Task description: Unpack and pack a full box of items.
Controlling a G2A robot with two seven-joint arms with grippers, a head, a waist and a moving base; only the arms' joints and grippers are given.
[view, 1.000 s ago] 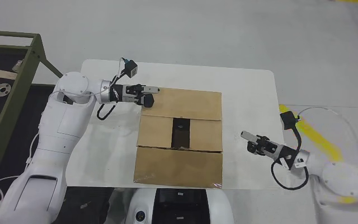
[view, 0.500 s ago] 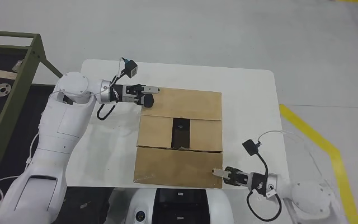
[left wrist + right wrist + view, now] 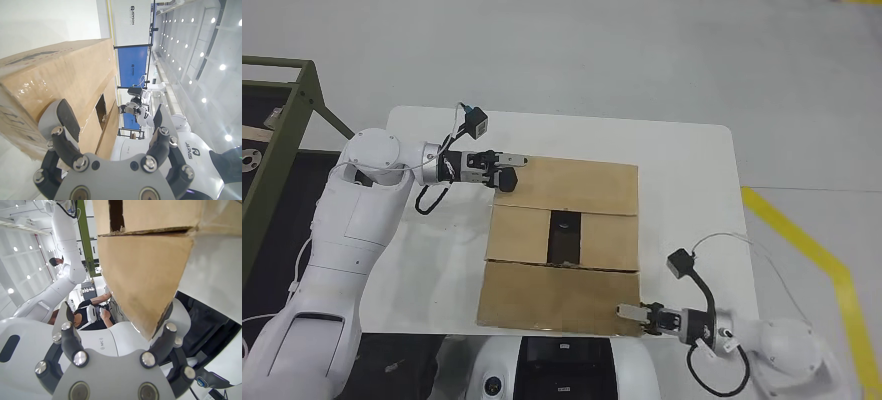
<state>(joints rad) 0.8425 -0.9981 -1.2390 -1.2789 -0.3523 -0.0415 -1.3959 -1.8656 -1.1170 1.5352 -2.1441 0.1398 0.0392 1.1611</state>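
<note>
**Item:** box (image 3: 562,190), cardboard, on the table (image 3: 682,170). The near flap is folded open; the others are down, with a dark gap (image 3: 566,236) at their centre. I cannot tell the contents.

**Left tool** (image 3: 512,170): spread wide at the box's far left corner, one finger (image 3: 66,115) close over its top.

**Right tool** (image 3: 627,312): wide, with the right corner of the near flap (image 3: 560,298) between its fingers, ungripped.

**Hazards, as I judge them:** a pinch so near the corner may slip or tear the card, and a lift may drag the whole box.
</note>
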